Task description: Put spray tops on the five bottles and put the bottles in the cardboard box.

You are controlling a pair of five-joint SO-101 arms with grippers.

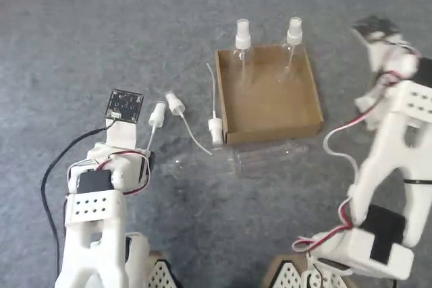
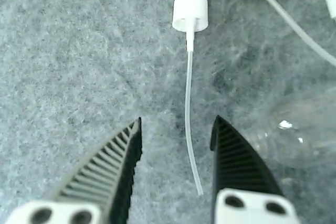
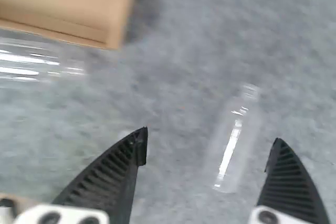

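Two clear bottles with white spray tops (image 1: 242, 50) (image 1: 292, 46) stand in the cardboard box (image 1: 270, 125). Three loose spray tops (image 1: 156, 115) (image 1: 176, 104) (image 1: 215, 130) lie on the carpet left of the box. My left gripper (image 2: 177, 120) is open just above the carpet, the thin tube (image 2: 189, 114) of one spray top (image 2: 190, 6) running between its fingers. My right gripper (image 3: 210, 137) is open over a capless clear bottle (image 3: 232, 145) lying flat. Two more clear bottles (image 1: 271, 152) (image 1: 196, 164) lie in front of the box.
The box corner (image 3: 79, 9) is close beyond the right gripper, with a clear bottle (image 3: 31, 61) lying along it. A clear bottle (image 2: 302, 132) lies just beside the left gripper's finger. Grey carpet (image 1: 81, 45) covers the table, open at the far left.
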